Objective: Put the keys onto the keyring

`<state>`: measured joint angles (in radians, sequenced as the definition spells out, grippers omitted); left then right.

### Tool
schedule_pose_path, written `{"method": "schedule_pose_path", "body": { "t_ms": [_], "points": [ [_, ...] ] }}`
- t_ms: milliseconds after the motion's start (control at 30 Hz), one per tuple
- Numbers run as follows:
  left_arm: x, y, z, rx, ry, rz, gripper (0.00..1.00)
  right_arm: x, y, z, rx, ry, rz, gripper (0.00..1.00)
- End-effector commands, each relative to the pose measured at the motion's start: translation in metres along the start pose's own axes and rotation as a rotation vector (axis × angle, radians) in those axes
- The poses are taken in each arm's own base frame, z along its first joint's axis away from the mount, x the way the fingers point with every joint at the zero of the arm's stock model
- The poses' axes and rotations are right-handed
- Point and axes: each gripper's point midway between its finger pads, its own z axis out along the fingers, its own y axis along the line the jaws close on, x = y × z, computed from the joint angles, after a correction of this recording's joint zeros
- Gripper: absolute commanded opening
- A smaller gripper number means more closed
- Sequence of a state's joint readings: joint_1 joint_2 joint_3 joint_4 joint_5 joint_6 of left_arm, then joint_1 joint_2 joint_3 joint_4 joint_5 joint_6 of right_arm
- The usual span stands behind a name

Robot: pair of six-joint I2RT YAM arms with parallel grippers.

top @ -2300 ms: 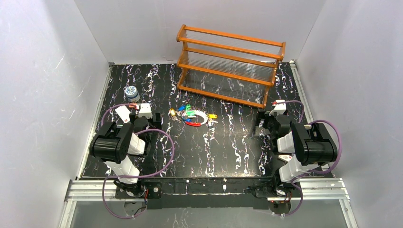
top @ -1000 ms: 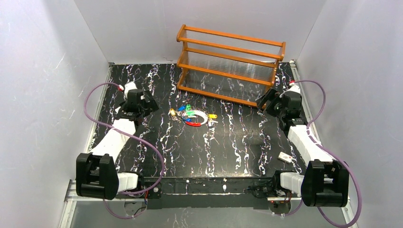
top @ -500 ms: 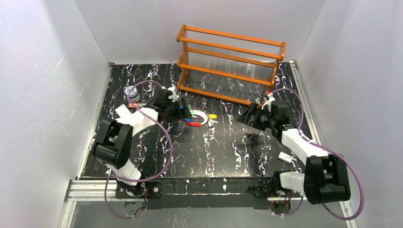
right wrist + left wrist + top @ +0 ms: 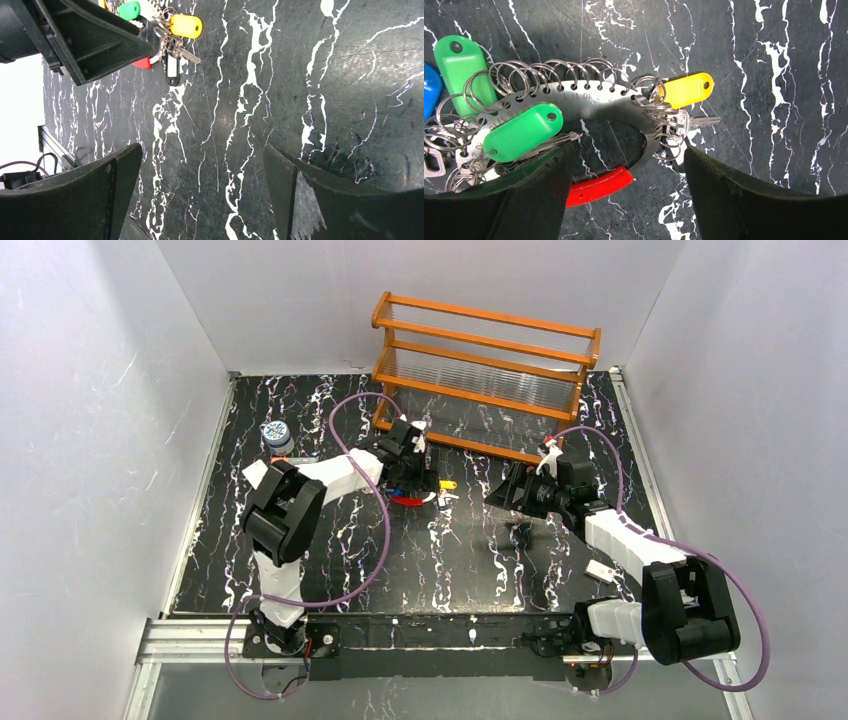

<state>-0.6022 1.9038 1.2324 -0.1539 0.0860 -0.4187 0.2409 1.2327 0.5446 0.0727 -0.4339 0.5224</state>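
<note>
The left gripper (image 4: 629,150) hangs low over the keyring (image 4: 594,97) at the middle of the black marble-patterned table (image 4: 440,570), just in front of the orange wooden rack (image 4: 485,380). Its jaws stand apart. The ring's lower curve and its curved red piece (image 4: 599,185) lie in the gap between the two dark fingers (image 4: 724,195). Whether either finger touches the metal cannot be told.

From the left wrist view, the keyring is a flat silvery crescent pierced with small holes, and wire split rings are threaded along it. The keys (image 4: 521,132) hang from these rings. One green-headed key lies across the crescent's left part and a second green one (image 4: 459,65) lies above it. A blue one (image 4: 429,87) is cut off by the frame's left edge. A yellow one (image 4: 686,89) fans out to the right, with a bare metal key blade (image 4: 701,121) just below it.

The right gripper (image 4: 200,150) is held wide open over bare tabletop, well apart from the cluster. Its camera catches the yellow head and the red piece at the top of its view. A small blue-white jar (image 4: 277,435) stands near the table's far left. A white card (image 4: 600,570) lies beside the right arm.
</note>
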Motion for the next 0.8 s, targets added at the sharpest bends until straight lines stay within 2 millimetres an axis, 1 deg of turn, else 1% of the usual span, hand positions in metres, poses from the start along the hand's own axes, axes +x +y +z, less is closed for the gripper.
{"method": "schedule_pose_path", "body": {
  "t_ms": [0,100,233,300,400,433,500,567,633,767],
  "points": [
    [0.022,-0.004,0.008,0.003,0.082,0.025,0.77,-0.002,0.011,-0.003,-0.054,-0.019,-0.045,0.99],
    [0.036,-0.013,0.015,0.055,0.115,0.003,0.77,-0.001,0.016,-0.006,-0.08,-0.027,-0.067,0.99],
    [0.057,-0.025,0.013,0.121,0.157,-0.018,0.76,-0.004,0.017,-0.009,-0.075,-0.036,-0.087,0.99],
    [0.067,-0.034,0.008,0.164,0.168,-0.026,0.76,-0.007,0.018,-0.01,-0.073,-0.039,-0.099,0.99],
    [0.081,-0.058,-0.007,0.267,0.172,-0.01,0.76,-0.01,0.02,-0.011,-0.077,-0.043,-0.113,0.99],
    [0.089,-0.065,-0.011,0.299,0.186,-0.01,0.76,-0.011,0.022,-0.011,-0.083,-0.046,-0.119,0.99],
    [0.094,-0.082,-0.021,0.381,0.172,-0.006,0.76,-0.014,0.024,-0.012,-0.09,-0.052,-0.126,0.99],
    [0.092,-0.095,-0.033,0.462,0.146,-0.019,0.76,-0.017,0.027,-0.012,-0.101,-0.06,-0.134,0.99],
    [0.088,-0.103,-0.047,0.517,0.107,-0.03,0.76,-0.02,0.028,-0.011,-0.103,-0.065,-0.133,0.99],
    [0.062,-0.115,-0.073,0.569,0.001,-0.028,0.79,-0.029,0.031,-0.007,-0.108,-0.073,-0.15,0.99]
  ]
}}
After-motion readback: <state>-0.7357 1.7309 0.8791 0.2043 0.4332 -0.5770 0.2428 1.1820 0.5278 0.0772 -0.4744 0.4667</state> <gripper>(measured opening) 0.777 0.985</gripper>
